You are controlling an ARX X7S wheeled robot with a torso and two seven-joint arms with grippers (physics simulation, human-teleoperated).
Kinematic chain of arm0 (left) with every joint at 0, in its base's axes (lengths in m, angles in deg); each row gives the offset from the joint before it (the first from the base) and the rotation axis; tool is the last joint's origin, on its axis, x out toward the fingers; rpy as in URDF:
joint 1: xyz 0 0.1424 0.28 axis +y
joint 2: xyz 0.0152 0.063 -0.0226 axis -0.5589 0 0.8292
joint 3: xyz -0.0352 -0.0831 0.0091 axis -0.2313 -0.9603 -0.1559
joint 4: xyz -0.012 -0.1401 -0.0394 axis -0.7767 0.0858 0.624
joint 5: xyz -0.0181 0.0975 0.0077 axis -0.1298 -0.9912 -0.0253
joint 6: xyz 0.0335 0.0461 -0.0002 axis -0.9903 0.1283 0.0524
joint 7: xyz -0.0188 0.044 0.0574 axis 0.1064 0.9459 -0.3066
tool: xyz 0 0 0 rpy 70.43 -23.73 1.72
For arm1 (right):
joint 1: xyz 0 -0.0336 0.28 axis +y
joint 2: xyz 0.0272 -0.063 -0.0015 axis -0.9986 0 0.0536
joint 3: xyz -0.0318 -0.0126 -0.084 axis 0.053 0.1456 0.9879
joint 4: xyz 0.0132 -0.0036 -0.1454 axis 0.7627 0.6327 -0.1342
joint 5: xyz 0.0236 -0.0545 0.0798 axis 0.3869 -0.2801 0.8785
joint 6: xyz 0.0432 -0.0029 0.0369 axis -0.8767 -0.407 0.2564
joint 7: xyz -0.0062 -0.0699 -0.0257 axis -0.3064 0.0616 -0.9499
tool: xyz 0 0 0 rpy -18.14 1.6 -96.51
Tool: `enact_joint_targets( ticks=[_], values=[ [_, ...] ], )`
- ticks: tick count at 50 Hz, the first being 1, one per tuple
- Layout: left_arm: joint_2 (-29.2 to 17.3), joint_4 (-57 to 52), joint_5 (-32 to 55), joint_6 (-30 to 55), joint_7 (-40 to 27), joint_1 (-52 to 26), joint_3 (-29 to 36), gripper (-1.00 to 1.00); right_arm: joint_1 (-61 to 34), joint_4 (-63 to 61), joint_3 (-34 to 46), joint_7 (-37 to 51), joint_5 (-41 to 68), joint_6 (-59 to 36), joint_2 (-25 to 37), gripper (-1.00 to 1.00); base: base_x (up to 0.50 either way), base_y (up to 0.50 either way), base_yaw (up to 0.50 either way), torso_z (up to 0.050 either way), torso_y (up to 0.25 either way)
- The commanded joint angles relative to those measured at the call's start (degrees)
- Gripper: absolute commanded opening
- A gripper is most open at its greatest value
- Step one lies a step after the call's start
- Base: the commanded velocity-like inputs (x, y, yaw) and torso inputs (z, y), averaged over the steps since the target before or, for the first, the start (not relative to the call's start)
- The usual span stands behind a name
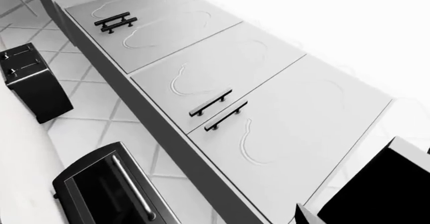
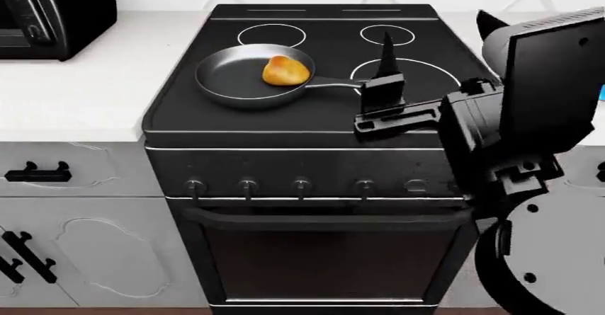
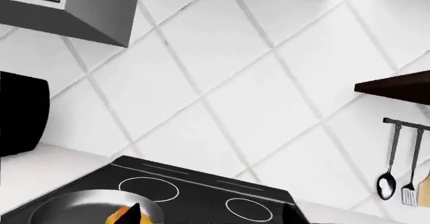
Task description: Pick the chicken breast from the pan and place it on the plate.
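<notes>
Right pincer [image 2: 386, 81] hangs over the pan [image 2: 248, 76] handle, fingers apart. Chicken [image 2: 285, 70] lies in the pan. My head and right wrist views show hanging utensils [image 3: 402, 176].

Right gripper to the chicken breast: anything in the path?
Nothing visible. In the head view the right gripper hangs over the pan's handle, to the robot's right of the chicken breast, which lies uncovered in the pan. Only handle and pan rim lie between.
</notes>
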Motion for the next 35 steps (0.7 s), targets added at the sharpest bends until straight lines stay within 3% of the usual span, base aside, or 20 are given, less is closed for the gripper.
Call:
enact_joint_targets(
  ticks=[1, 6, 12, 35],
  values=[
    [0.09, -0.03, 0.11, -0.32, 0.2, 0.03, -0.09, 1.0, -37.6, 12.2, 13.18, 14.31, 27.04, -16.66, 1.39, 1.0, 0.0, 0.0, 0.0, 0.0, 0.0],
    [0.03, -0.16, -0.07, -0.29, 0.09, -0.01, 0.11, 1.0, -40.57, 17.53, 13.89, 10.29, 24.23, -18.78, -2.36, 1.0, 0.08, 0.0, 0.0, 0.0, 0.0],
    [0.07, -0.03, 0.55, -0.85, 0.25, 0.49, -0.52, 1.0, -42.16, 20.84, 13.95, 8.09, 23.65, -19.23, -4.91, 1.0, 0.5, 0.0, 0.0, 0.0, 0.0],
    [-0.14, -0.68, 0.82, -1.41, -0.11, 1.04, -0.76, 1.0, -40.5, 22.43, 12.89, 5.76, 23.4, -17.08, -4.9, 1.0, 0.5, -0.08, 0.0, 0.0, 0.0]
  ],
)
